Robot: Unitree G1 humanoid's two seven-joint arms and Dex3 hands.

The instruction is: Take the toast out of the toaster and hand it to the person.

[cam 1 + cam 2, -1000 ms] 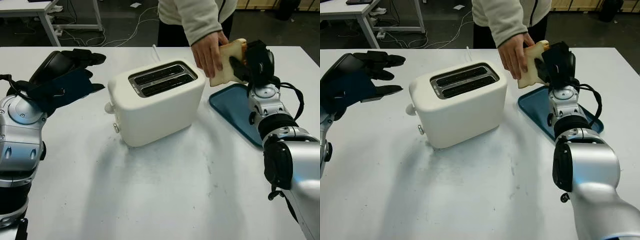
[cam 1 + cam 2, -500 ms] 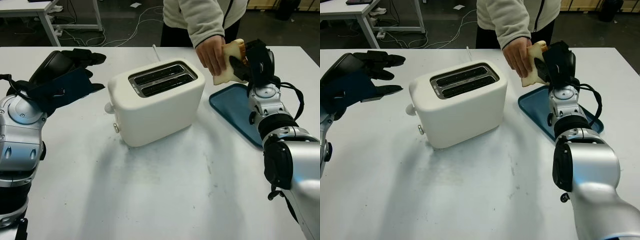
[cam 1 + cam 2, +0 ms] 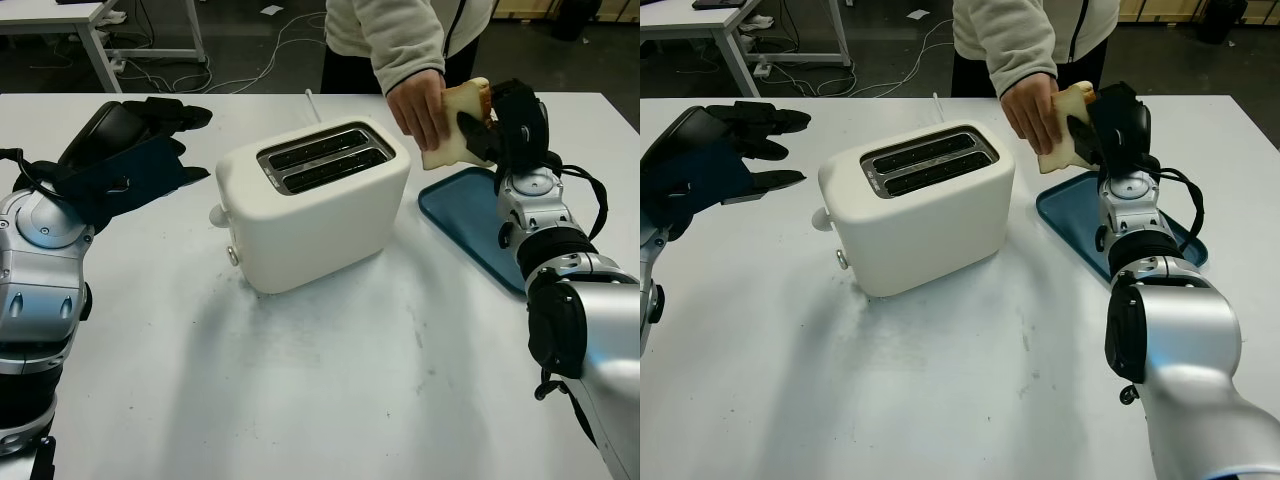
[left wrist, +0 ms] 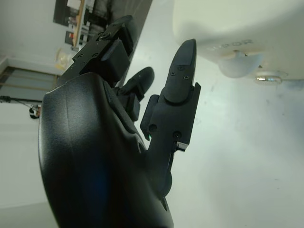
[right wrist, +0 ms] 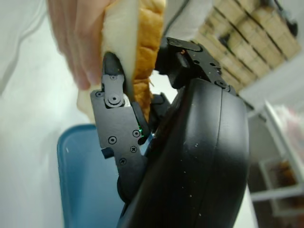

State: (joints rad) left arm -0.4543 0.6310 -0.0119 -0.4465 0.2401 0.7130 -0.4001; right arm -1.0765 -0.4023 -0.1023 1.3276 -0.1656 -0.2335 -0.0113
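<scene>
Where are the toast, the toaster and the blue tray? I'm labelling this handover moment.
toast [image 3: 458, 128]: left eye view, pale face of the slice.
toaster [image 3: 325, 220]: left eye view, white front wall.
blue tray [image 3: 1072, 226]: right eye view, bare floor near its front edge.

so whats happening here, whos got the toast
The robot's right hand grips a slice of toast above the blue tray, and a person's hand has hold of it too, mid-handover. The white toaster sits with both slots empty. The left hand is open, raised left of the toaster.

A cream toaster [image 3: 312, 203] stands on the white table [image 3: 330, 380] beside a blue tray [image 3: 480, 225]; the toast [image 3: 455, 120] is pale with a brown crust.
</scene>
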